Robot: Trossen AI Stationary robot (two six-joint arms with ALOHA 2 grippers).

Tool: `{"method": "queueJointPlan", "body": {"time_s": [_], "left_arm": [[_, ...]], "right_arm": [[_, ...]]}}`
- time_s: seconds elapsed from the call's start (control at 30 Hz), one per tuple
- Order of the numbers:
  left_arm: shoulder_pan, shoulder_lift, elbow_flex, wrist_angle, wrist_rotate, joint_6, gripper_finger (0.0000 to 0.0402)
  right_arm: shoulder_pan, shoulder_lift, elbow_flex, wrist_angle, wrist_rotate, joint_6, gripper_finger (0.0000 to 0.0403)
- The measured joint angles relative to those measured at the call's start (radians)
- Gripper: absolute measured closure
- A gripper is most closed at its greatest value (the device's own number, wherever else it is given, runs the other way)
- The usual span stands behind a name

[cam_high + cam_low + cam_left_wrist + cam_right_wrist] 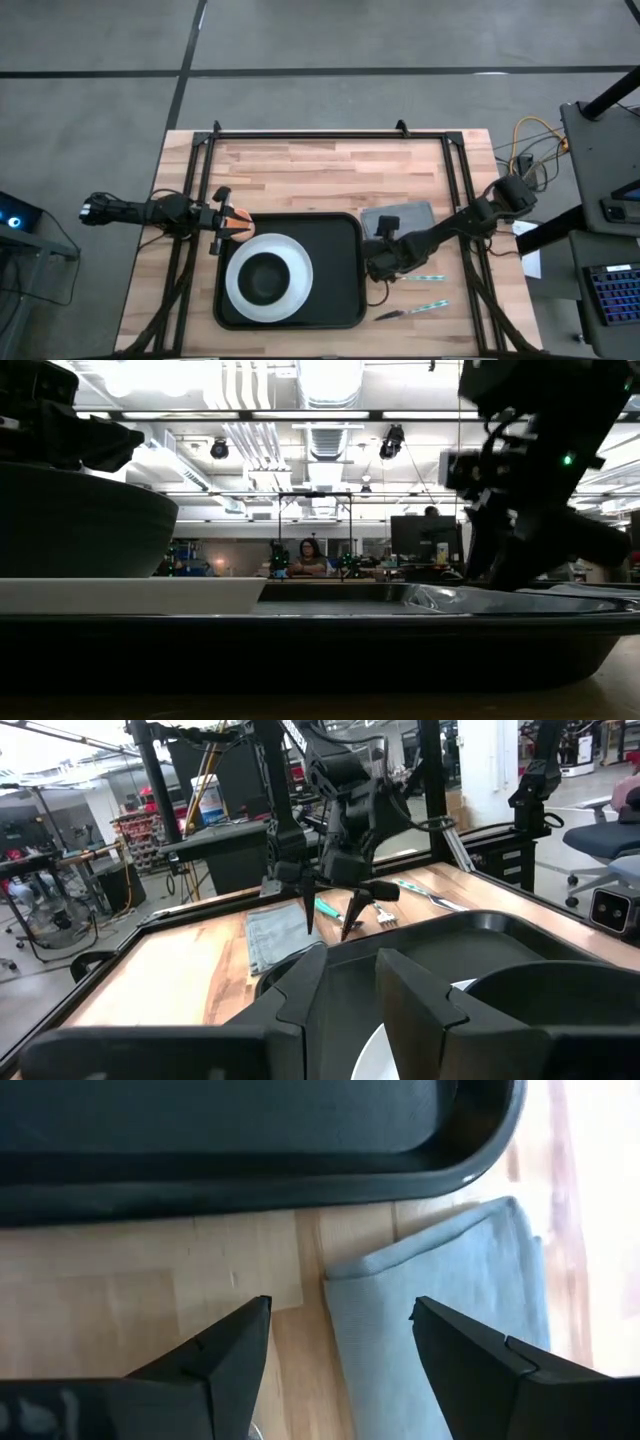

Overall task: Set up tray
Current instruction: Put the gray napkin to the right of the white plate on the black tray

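Right wrist view shows your right gripper [340,1320] part open and empty over the napkin [440,1310] corner just beside the tray [250,1140]; descend carelessly and you could snag that rim.

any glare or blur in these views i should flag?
Low view: ceiling lights blow out, the tray and right gripper read as silhouettes. Right wrist view: the table beyond the napkin washes out. Left wrist view: its own fingers look soft.
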Motion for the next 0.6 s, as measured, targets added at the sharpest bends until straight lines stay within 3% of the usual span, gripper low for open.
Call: {"method": "queueJointPlan", "body": {"time_s": [0.37, 0.6], "left_arm": [[0.000, 0.000, 0.000, 0.000, 0.000, 0.000, 0.0330], [0.000, 0.000, 0.000, 0.000, 0.000, 0.000, 0.0330]], "right_arm": [[-0.110, 0.156, 0.126, -0.035, -0.042, -0.025, 0.0199], [-0.120, 0.157, 0.170, -0.099, -0.051, -0.057, 0.0234]]}}
